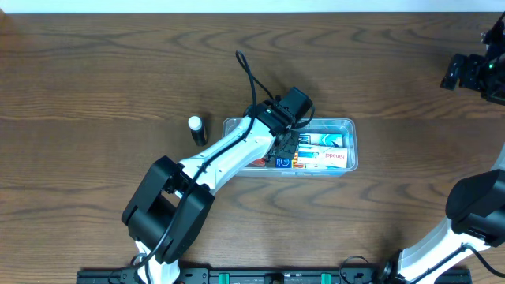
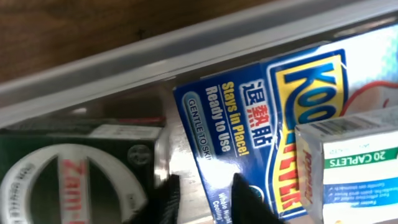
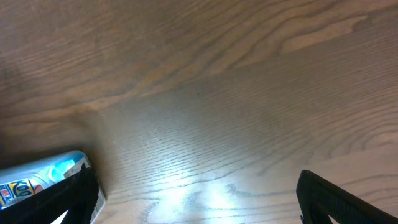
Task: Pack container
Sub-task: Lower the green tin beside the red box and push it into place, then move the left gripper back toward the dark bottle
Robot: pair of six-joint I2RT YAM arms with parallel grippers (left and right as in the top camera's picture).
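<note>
The clear plastic container [image 1: 347,122] sits mid-table; its rim also shows in the left wrist view [image 2: 186,56]. Inside lie a blue cooling-patch box [image 2: 249,118], a dark green Zam-Buk box [image 2: 62,180] and a white caplets box [image 2: 354,162]. A white and red Panadol box [image 1: 327,158] lies at the container's right. My left gripper [image 1: 286,150] reaches down into the container; its fingers [image 2: 208,199] are apart, straddling the blue box's lower corner above the container floor. My right gripper [image 1: 469,71] is at the far right back, open and empty [image 3: 199,196].
A small dark bottle with a white cap [image 1: 195,126] stands on the wooden table just left of the container. A corner of the container [image 3: 43,177] shows at the lower left of the right wrist view. A black cable [image 1: 248,75] loops above the left arm.
</note>
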